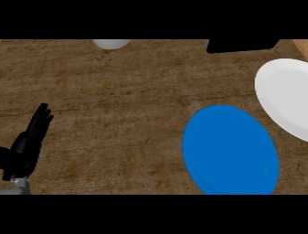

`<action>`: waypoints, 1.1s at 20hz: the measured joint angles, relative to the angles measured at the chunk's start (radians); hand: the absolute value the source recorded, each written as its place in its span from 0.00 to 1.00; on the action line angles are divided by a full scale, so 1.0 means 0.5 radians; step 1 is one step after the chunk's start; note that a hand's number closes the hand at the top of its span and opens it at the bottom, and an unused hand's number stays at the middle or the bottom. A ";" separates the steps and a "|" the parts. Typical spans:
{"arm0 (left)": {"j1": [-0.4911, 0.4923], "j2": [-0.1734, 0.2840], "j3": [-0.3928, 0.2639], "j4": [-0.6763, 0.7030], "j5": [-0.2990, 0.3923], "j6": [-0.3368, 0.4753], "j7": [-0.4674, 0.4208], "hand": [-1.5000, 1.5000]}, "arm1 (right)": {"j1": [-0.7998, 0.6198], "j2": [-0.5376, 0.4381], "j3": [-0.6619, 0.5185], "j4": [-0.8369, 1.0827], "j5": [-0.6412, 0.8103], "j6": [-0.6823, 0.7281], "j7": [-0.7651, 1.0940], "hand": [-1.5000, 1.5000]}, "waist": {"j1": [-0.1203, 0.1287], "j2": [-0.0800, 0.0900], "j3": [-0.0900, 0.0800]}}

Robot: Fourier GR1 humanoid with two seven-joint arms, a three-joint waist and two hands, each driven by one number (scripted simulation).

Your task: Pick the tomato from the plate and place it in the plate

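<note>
You see no tomato anywhere in this view: the blue plate [231, 151] shows only its bare face, and so does the white plate [298, 100]. The blue plate lies at the lower right of the counter [116, 100], its lower rim running to the view's edge. The white plate sits just beyond it, up and to the right, cut off by the right edge; the two rims come close, though you cannot tell whether they touch. Your left hand [24, 146] rests at the lower left, well apart from both plates, fingers straight and together, pointing up the counter, thumb out to the side, holding nothing. At the far edge there is a pale rounded thing [111, 44], perhaps a bowl, and a black block [242, 45].
</note>
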 measured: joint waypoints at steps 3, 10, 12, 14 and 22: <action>0.015 -0.007 -0.018 -0.010 -0.004 -0.013 -0.006 0.50 | 0.050 -0.145 -0.234 0.260 -0.124 0.009 -0.372 1.00 | 0.034 0.000 -0.003; -0.032 -0.007 -0.058 -0.023 -0.007 -0.059 0.021 0.50 | 0.029 -0.398 -0.631 0.912 -0.302 0.018 -1.145 1.00 | 0.125 0.008 -0.009; -0.059 -0.016 -0.076 -0.011 -0.026 -0.054 0.030 0.50 | -0.038 -0.440 -0.701 1.042 -0.334 -0.007 -1.273 1.00 | 0.143 0.010 -0.012; -0.053 -0.025 -0.081 -0.007 -0.030 -0.057 0.014 0.50 | -0.099 -0.511 -0.763 1.185 -0.363 0.006 -1.389 1.00 | 0.157 0.011 -0.014; -0.095 -0.059 -0.114 0.012 -0.082 -0.041 0.024 0.50 | -0.484 -0.676 -0.692 1.539 -0.326 0.098 -1.508 1.00 | 0.191 0.015 -0.018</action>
